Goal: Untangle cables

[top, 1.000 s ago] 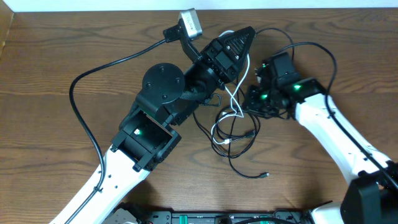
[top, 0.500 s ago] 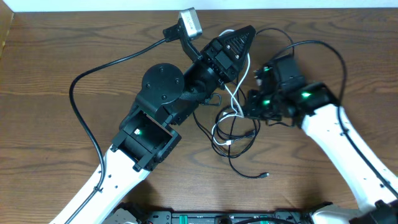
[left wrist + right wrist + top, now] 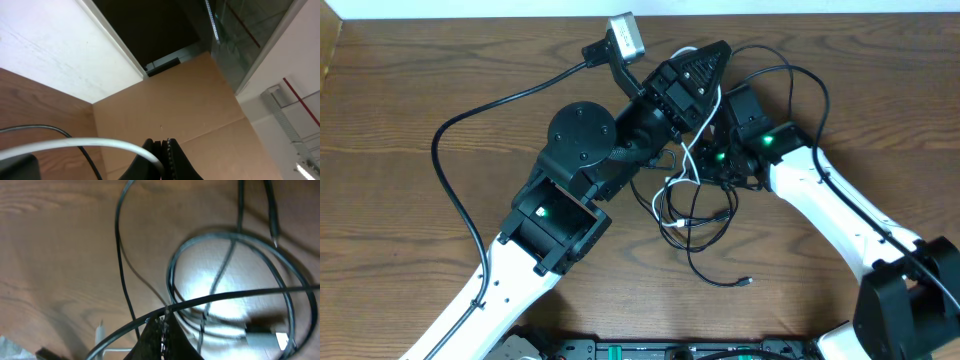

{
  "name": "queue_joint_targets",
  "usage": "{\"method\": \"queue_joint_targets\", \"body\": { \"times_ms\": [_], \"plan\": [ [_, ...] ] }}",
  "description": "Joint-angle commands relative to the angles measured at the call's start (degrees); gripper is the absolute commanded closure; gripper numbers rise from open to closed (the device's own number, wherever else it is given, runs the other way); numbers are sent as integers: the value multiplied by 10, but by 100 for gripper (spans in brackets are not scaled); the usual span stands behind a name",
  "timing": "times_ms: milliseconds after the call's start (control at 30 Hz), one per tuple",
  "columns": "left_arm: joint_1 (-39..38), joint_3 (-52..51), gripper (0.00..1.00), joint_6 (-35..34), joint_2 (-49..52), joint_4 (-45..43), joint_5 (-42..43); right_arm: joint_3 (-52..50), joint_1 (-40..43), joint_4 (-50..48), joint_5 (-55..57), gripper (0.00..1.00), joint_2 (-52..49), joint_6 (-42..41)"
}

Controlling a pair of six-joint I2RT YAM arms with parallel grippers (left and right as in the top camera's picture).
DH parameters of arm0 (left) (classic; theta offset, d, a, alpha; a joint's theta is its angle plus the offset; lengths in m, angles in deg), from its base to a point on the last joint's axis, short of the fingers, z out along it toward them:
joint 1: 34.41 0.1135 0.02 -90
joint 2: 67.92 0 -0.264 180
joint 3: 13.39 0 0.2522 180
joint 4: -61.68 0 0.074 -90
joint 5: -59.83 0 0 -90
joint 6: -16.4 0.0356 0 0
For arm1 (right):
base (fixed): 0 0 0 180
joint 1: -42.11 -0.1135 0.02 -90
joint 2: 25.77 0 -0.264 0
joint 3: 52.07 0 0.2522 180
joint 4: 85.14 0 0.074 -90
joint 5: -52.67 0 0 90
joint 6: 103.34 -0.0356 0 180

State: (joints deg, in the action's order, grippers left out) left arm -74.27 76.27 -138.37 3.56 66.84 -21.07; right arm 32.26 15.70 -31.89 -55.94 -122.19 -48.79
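The cables lie tangled at the table's middle: a white cable (image 3: pixel 691 150) and black cables (image 3: pixel 708 232) looped over one another, with one black plug end (image 3: pixel 747 282) lying loose in front. My left gripper (image 3: pixel 721 50) is raised over the far side, shut on the white cable (image 3: pixel 100 144), which arcs out of the left gripper (image 3: pixel 163 148). My right gripper (image 3: pixel 711 167) is down at the tangle's right side. In the right wrist view, the right gripper (image 3: pixel 164 318) is shut on a black cable (image 3: pixel 225 298) that crosses its tips, with more black loops below.
A thick black arm wire (image 3: pixel 470 120) curves over the left of the table. A white wall (image 3: pixel 200 110) stands beyond the table's far edge. A white plug (image 3: pixel 265 340) lies under the right gripper.
My right arm has swung left, closer to the left gripper and the tangle, and the black loop above it shifted left with it. The left arm stayed still.
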Motion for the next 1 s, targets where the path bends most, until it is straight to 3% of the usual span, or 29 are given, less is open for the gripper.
{"method": "queue_joint_targets", "body": {
  "times_ms": [0, 367, 633, 800, 967],
  "plan": [
    [2, 10, 93, -19, 0, -5, 10, 5, -5, -21, 3, 98, -10, -5],
    [2, 10, 92, -95, 0, -45, 31, 5, -5, -35, 9, 98, -19, -8],
    [2, 10, 93, -213, 9, -57, 144, 5, -13, -73, -23, 98, -19, -10],
    [2, 10, 92, -239, 9, -163, 220, 5, -18, -71, 10, 98, -19, -10],
    [2, 10, 92, -239, 7, -233, 239, 5, -17, -59, 68, 98, -19, -9]
  ]
}}
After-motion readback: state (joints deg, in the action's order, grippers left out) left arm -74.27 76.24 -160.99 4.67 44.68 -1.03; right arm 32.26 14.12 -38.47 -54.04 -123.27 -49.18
